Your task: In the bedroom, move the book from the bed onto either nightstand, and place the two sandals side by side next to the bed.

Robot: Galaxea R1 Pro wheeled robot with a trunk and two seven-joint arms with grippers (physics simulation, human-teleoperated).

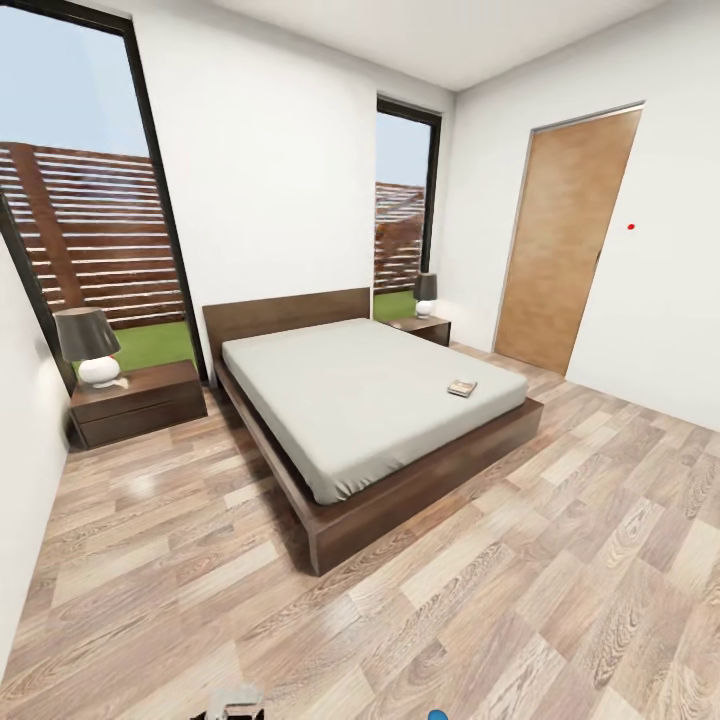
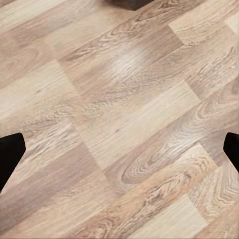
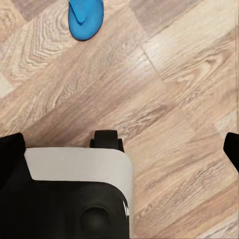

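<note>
The head view looks across a bedroom with white walls and a wood-plank floor (image 1: 480, 600). At far left a tall dark-framed window (image 1: 90, 190) shows a slatted fence and grass. Below it stands a nightstand (image 1: 140, 405), dark brown with two drawers, carrying a lamp (image 1: 90, 345) with a dark shade and a white base. Just right of it is the bed (image 1: 360, 410), low, with an off-white mattress, a dark wooden frame and a flat headboard against the wall. The book (image 1: 462, 387) lies flat on the mattress near the bed's right edge, toward the foot, well apart from both nightstands. Past the headboard's right end sits the second nightstand (image 1: 425, 328) with its own lamp (image 1: 426, 293), in front of a narrower window (image 1: 405, 210). Farther right a plain wooden door (image 1: 565, 240) is shut in the side wall. The floor between the camera and the bed's foot lies open.

In the left wrist view the left claw (image 2: 119, 149) hangs over bare planks, its dark fingertips (image 2: 9, 149) at the two picture edges, spread wide with nothing between them.

In the right wrist view the right claw (image 3: 119, 144) is likewise spread wide and empty, above the robot's white and black base (image 3: 74, 189). One blue sandal (image 3: 86, 17) lies on the floor beyond the base, apart from it, partly cut by the picture's edge.
</note>
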